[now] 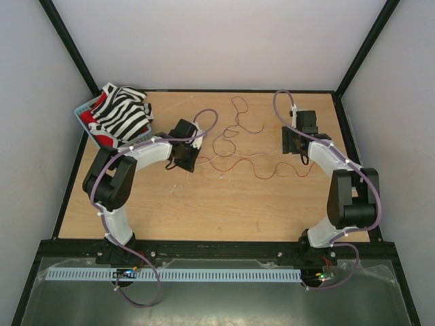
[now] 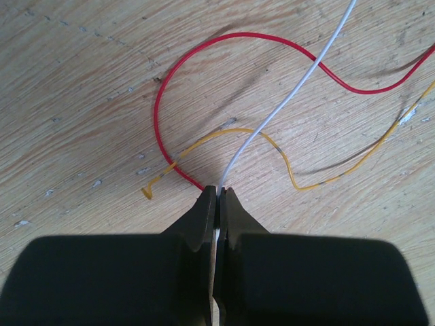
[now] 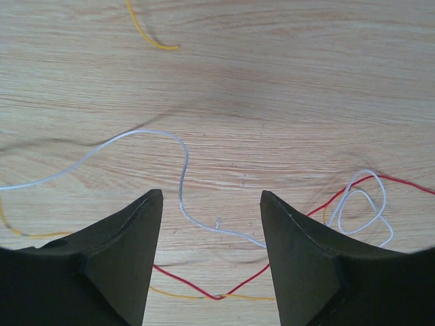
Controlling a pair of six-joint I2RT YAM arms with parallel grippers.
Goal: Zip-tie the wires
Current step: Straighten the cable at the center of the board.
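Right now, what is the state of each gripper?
Left gripper: shut on a white wire.
Right gripper: open, holding nothing.

Light wooden tabletop [image 1: 204, 204], scuffed. Far left corner: blue-grey plastic lattice basket [image 1: 81, 111], black-and-white zebra-striped cloth [image 1: 124, 112] heaped in it and spilling over its rim; a red piece [image 1: 101, 139] shows beneath. Near edge: long white slotted plastic strip [image 1: 204, 275].

left gripper [image 2: 219, 193] jaws closed, white wire [image 2: 228, 170] pinched at the tips, running up and to the right. red wire [image 2: 238, 34] loops round and disappears under the left fingertip; can't tell if it's clamped. yellow wire [image 2: 231, 130] crosses both, lying on the wooden table [image 2: 68, 102].
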